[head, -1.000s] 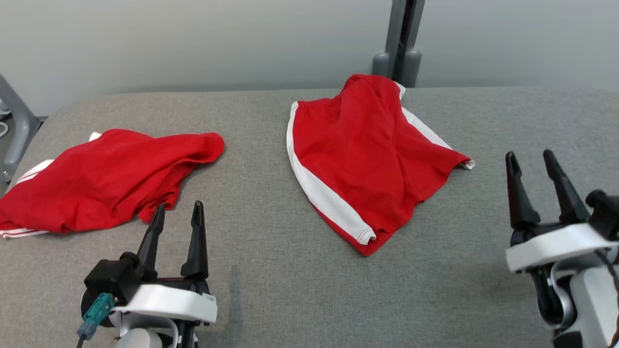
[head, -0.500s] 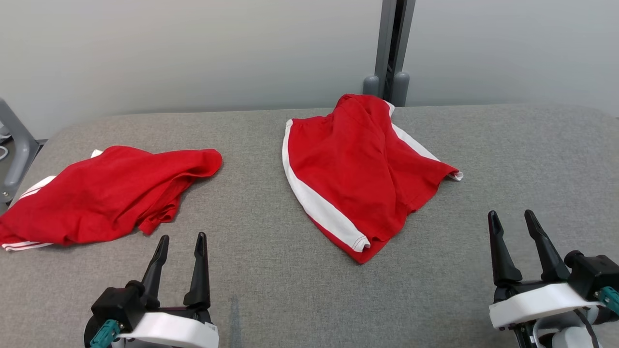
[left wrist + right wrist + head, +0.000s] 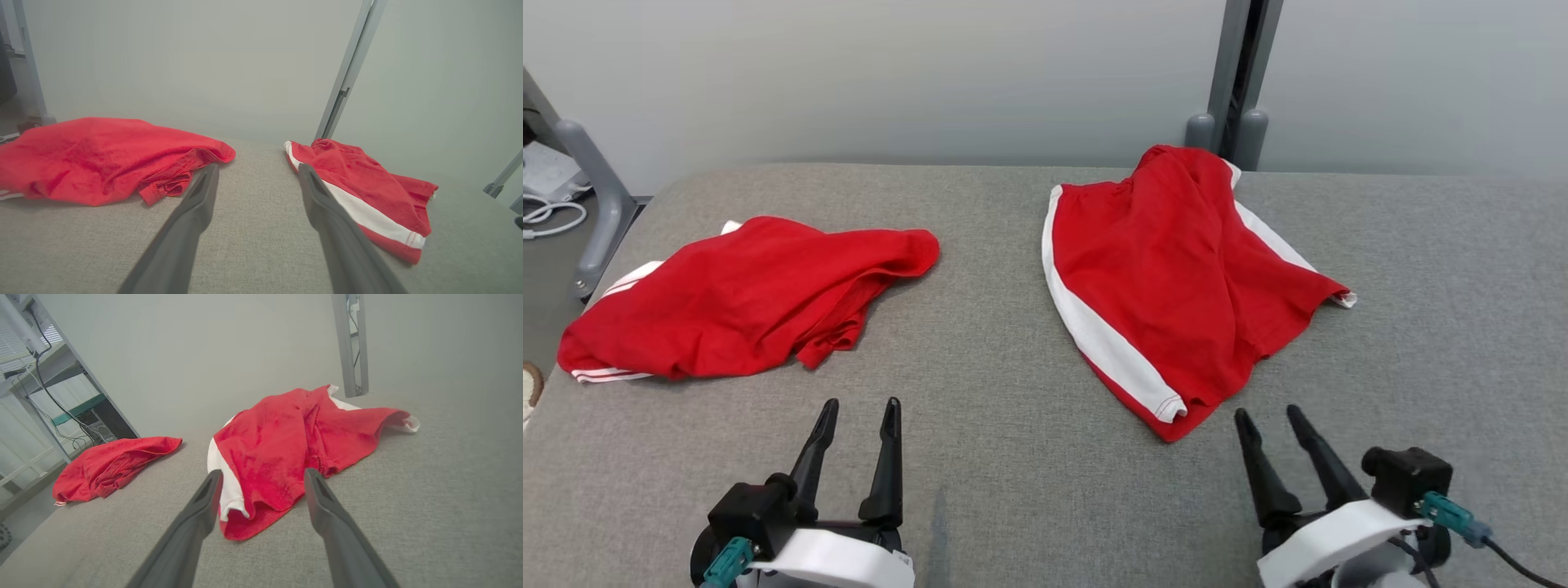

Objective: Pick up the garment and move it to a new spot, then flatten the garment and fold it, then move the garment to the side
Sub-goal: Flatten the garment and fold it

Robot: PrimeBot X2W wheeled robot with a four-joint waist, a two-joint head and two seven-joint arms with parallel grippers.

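Left end effector and right end effector gape empty; shorts lie rumpled.

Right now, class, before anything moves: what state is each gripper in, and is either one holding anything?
Left gripper: jaws open, holding nothing.
Right gripper: jaws open, holding nothing.

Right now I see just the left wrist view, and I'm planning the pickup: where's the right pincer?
Observer: The right pincer is open and empty, just short of the shorts' near hem, not touching.
Operator: I see one white stripe on them. Is there another?
Observer: Yes, a second white band runs down their right edge.
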